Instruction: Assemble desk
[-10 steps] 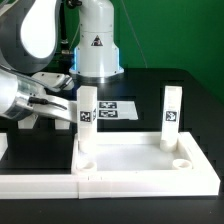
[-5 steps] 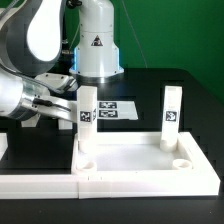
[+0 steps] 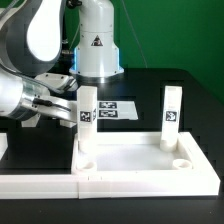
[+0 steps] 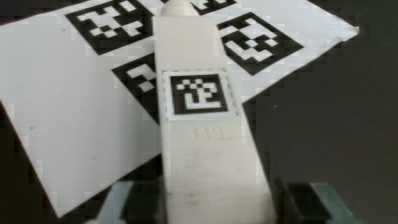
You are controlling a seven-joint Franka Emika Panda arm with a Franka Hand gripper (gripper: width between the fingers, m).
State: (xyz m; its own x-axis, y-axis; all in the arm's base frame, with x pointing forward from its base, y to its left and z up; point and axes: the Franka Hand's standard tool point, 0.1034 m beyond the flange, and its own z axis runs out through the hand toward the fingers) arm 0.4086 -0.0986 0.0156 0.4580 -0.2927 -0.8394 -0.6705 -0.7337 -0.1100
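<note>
Holding leg (image 3: 87, 118) lying on bench with pincer (image 3: 76, 110), side-on, reaching in from exterior view's left. Closed down to leg width, squeezing two opposite faces well away from the foot. Judging by wrist view, no gap at either pad. Gripping there probably to leave foot end free for seating.

Seeing desk top lying rim-up on bench (image 3: 195, 105), apparently tight against white strip (image 3: 30, 183) along the front. Presumably parked there to stop sliding under push or twist.

Seeing another leg, not held, upright at back corner on exterior view's left. Cannot tell seated from merely resting; cannot see joint behind rim. Counting other leg (image 3: 172, 116) already upright, unsupported, at back corner on exterior view's right. Spotting round sockets (image 3: 181, 162) open at front corners, so calling it roughly halfway.

Ignoring marker board (image 3: 110, 110) lying flat on bench behind legs; not a part.

Next, likely: lift this leg off bench, then carry it to desk top. Watch for tilt on release and for desk top creeping off strip.
</note>
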